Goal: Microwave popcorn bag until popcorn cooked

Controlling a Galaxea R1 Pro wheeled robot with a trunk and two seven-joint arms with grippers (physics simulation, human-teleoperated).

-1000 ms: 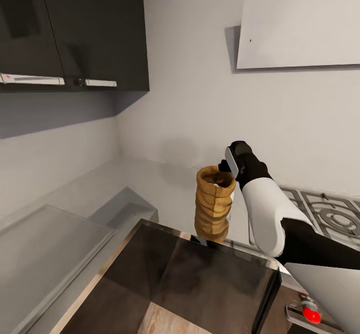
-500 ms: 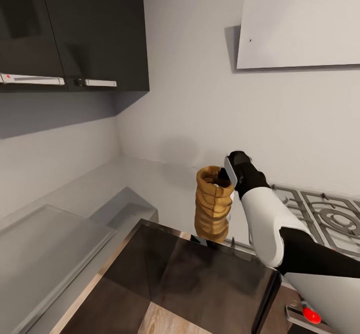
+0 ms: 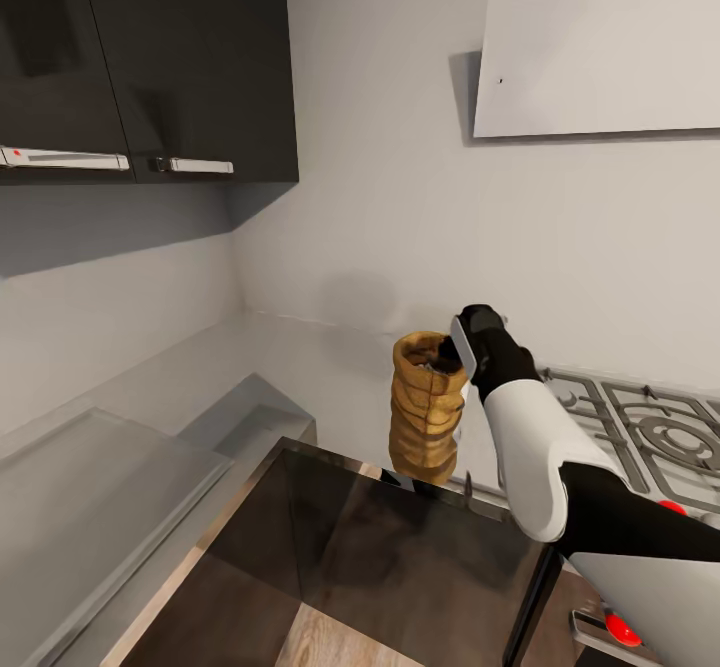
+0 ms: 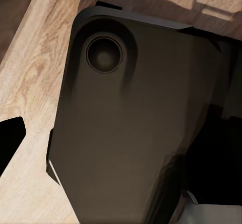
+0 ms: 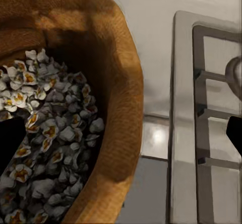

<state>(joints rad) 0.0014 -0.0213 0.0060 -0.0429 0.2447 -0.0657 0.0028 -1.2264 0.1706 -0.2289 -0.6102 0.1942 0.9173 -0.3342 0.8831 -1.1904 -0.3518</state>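
Jaws of the right gripper (image 3: 447,350) sit at the rolled rim of the popcorn bag (image 3: 428,409), one finger dipping inside the mouth; they are wide open around the rim. Head view: bag upright, ridged tan sides, standing on the desk (image 3: 300,367), just past the far edge of a dark glass panel in a silver frame (image 3: 400,557) that lies flat and low in front of the robot. Right arm (image 3: 545,447), white shell with black wrist, reaches in from the right. Gas hob (image 3: 640,437) with grey grates lies on the desk to the right of the bag, behind the arm. Sink basin (image 3: 250,417) is sunk into the desk to the left, with a flat grey drain panel (image 3: 90,487) nearer. Dark wall cabinets (image 3: 150,57) hang upper left, a white hood (image 3: 600,52) upper right. Two red knobs (image 3: 622,629) show low right.

Left wrist view: dark rounded plate (image 4: 131,128) with a round recess near one corner, wooden floor (image 4: 35,68) beside it; cannot tell how the left jaws stand.

Right wrist view: looking into the bag's open mouth (image 5: 116,98), popcorn (image 5: 50,148) piled inside, white and yellow pieces. One black fingertip (image 5: 9,143) is inside the bag over the popcorn, the other (image 5: 235,133) outside the wall, over the hob grate (image 5: 201,108). Glossy desk (image 5: 151,27) shows between bag and hob.
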